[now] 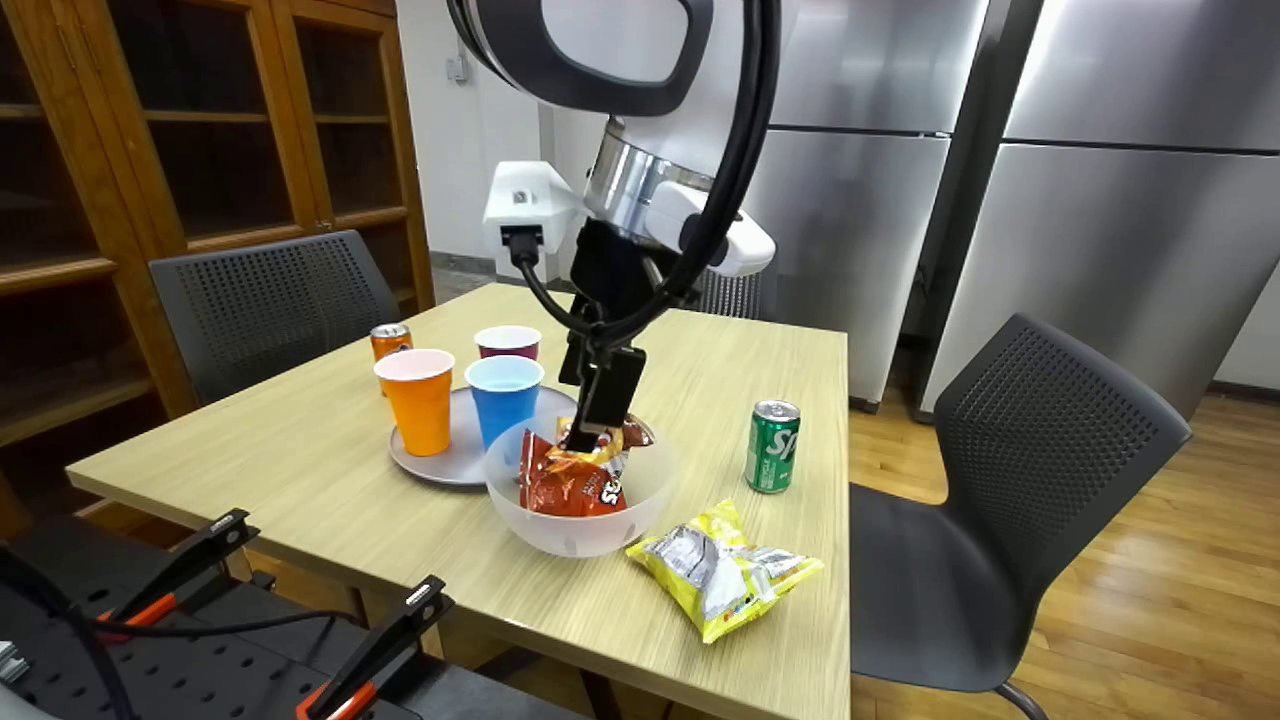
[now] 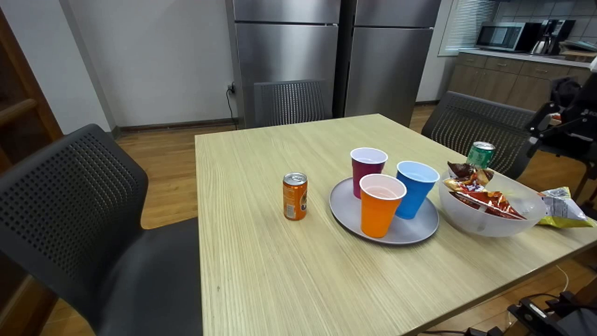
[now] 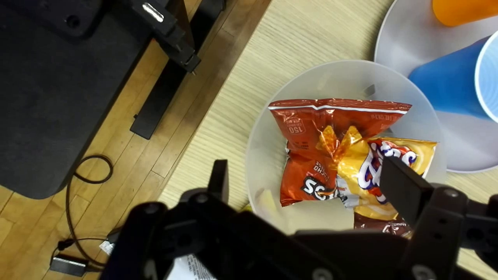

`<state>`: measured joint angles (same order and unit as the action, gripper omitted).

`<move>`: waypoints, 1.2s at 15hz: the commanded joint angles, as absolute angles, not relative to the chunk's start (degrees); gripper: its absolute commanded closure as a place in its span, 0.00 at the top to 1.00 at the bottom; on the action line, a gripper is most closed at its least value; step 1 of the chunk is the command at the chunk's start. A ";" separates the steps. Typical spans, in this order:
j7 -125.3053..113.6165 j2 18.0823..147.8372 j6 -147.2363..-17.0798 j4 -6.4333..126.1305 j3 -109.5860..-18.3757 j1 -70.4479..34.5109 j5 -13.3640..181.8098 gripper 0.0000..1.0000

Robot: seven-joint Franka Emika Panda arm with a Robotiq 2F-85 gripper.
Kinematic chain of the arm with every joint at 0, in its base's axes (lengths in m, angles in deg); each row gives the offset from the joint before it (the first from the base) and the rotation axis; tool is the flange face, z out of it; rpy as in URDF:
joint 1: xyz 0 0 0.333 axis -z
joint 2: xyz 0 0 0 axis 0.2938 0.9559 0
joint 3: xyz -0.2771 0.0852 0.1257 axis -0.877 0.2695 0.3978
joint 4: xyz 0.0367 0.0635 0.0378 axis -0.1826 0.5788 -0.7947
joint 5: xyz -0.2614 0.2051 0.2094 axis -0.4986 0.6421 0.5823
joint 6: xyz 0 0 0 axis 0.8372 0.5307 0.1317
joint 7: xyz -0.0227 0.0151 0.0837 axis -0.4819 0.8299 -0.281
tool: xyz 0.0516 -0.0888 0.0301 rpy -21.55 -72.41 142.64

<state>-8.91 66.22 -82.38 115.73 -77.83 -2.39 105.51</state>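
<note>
My gripper (image 3: 303,171) stands open above the frosted bowl (image 3: 268,116), its fingers wide apart and nothing held between them. In the bowl lie a red chip bag (image 3: 307,167), a yellow-orange chip bag (image 3: 360,163) and a dark brown wrapper (image 3: 379,225). From the wrist, one finger (image 3: 404,186) covers part of the yellow-orange bag. In an exterior view the gripper (image 2: 533,139) hangs higher than the bags, with a visible gap. In the remaining exterior view the gripper (image 1: 590,410) overlaps the bags from behind the bowl rim (image 1: 655,490).
A yellow and silver bag (image 1: 715,570) lies beside the bowl, near a green can (image 1: 773,450). On the grey plate (image 2: 343,205) stand an orange cup (image 2: 380,210), a blue cup (image 2: 415,191) and a maroon cup (image 2: 366,170). An orange can (image 2: 295,198) is farther off. Chairs surround the table.
</note>
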 commanded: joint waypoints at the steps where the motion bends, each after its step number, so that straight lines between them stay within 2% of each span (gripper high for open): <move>1: -10.75 66.19 -84.20 116.18 -76.45 -2.60 105.14 1.00; 10: -20.25 73.98 -96.11 112.79 -73.59 -4.87 110.46 1.00; 18: -22.70 79.49 -95.96 107.23 -76.22 -2.53 110.01 1.00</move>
<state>-21.03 76.97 -96.70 110.36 -75.54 -4.06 109.95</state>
